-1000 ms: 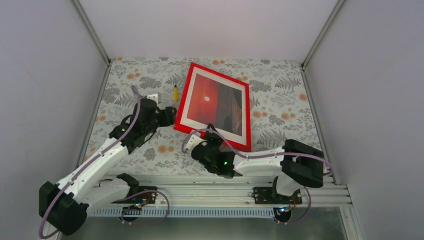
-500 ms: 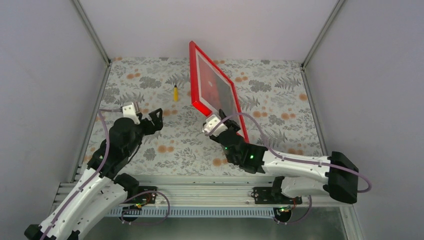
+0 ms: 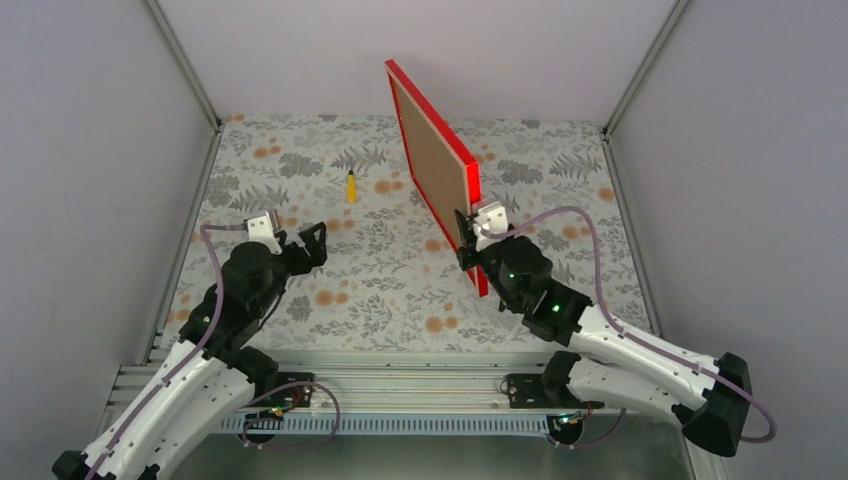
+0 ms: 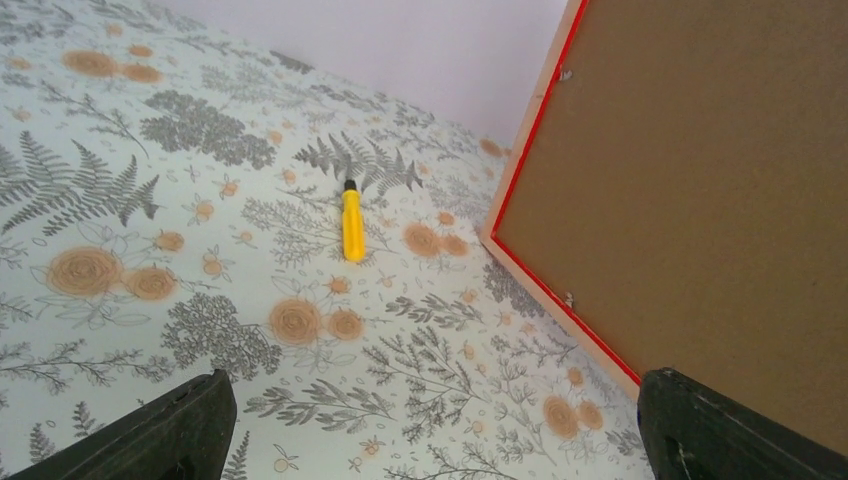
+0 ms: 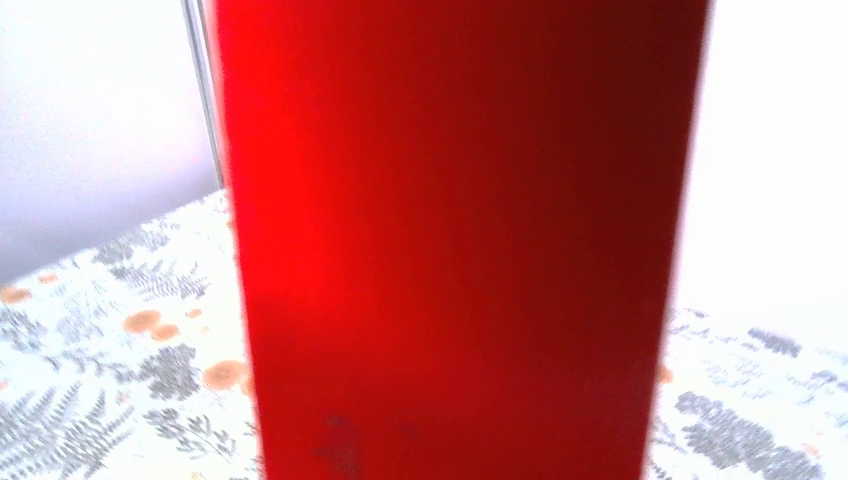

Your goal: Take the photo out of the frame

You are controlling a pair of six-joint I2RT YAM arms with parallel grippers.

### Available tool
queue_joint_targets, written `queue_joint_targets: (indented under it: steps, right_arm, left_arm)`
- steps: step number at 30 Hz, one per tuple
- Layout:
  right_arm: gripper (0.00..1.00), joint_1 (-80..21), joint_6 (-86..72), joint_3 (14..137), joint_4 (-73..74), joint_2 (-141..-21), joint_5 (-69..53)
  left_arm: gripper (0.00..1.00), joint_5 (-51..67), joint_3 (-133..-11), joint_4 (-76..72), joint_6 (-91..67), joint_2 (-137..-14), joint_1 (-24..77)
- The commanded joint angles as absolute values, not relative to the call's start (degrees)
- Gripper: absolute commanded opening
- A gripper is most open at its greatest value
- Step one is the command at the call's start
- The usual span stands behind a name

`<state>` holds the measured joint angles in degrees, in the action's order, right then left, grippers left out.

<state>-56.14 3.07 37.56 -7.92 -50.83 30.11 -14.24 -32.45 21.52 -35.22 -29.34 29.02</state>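
The red frame (image 3: 437, 165) stands upright above the table, tilted, its brown backing turned to the left. My right gripper (image 3: 469, 243) is shut on the frame's near edge. In the right wrist view that red edge (image 5: 450, 250) fills the picture and hides the fingers. The photo is hidden behind the backing. My left gripper (image 3: 305, 246) hovers open to the left of the frame, holding nothing. In the left wrist view its open jaws (image 4: 440, 430) point at the floral cloth, with the frame's backing (image 4: 700, 180) at the right.
A small yellow-handled tool (image 3: 351, 186) (image 4: 352, 222) lies on the floral tablecloth (image 3: 380, 280) left of the frame. Grey walls close in the table on three sides, and a metal rail (image 3: 400, 385) runs along the near edge.
The right arm lifted the frame from lying flat to standing on edge and swung it right, so the backing now shows. The left gripper opened fully and drew back left.
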Motion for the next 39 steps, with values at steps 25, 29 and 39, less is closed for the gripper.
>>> queue_joint_targets:
  steps: [25,29,39]
  right_arm:
    - [0.04,-49.2,-82.8,18.0,-4.0,-49.3,37.9]
    - [0.06,-49.2,-85.8,16.8,-5.5,-52.5,36.6]
    - [0.11,-49.1,-91.0,13.8,-9.9,-57.1,32.6]
  left_arm:
    - [1.0,18.0,-21.5,-12.3,-51.9,-53.8,28.7]
    - [1.0,22.5,-20.1,-20.6,-55.6,-60.5,28.7]
    - [0.95,28.9,-17.6,-40.6,-63.2,-74.3,29.0]
